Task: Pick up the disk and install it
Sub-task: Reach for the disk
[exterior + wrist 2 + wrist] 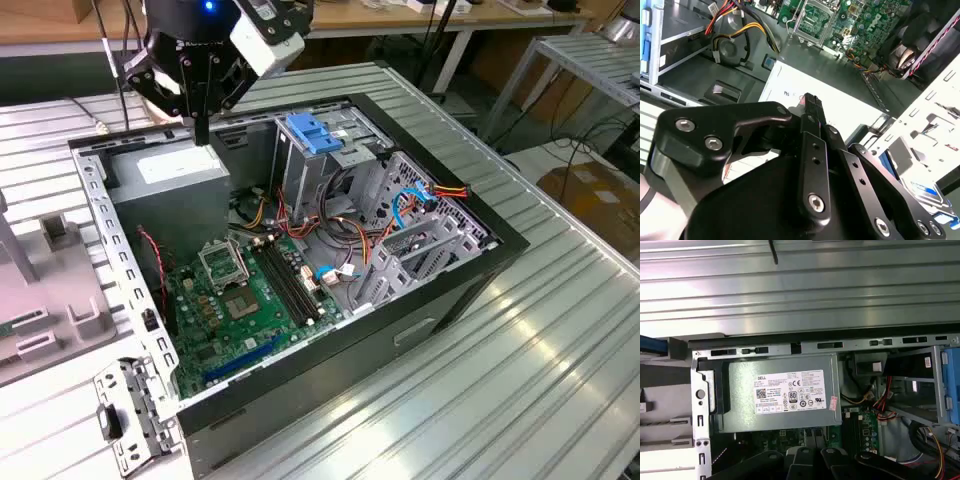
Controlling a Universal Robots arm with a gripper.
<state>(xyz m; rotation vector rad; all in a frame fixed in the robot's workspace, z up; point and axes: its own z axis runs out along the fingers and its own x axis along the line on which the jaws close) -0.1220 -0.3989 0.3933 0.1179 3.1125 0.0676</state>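
Over the power-supply box [170, 175] at the back corner of an open computer case [100, 215], the tool [202, 132] hangs with its fingers together, gripping nothing. In the second wrist view, what looks to be the disk [923, 190] lies outside the case, past its perforated side wall [940, 105], toward the exterior view's left. A blue-and-white labelled corner peeks out, so its long axis cannot be told. The first wrist view looks down on the box's top.
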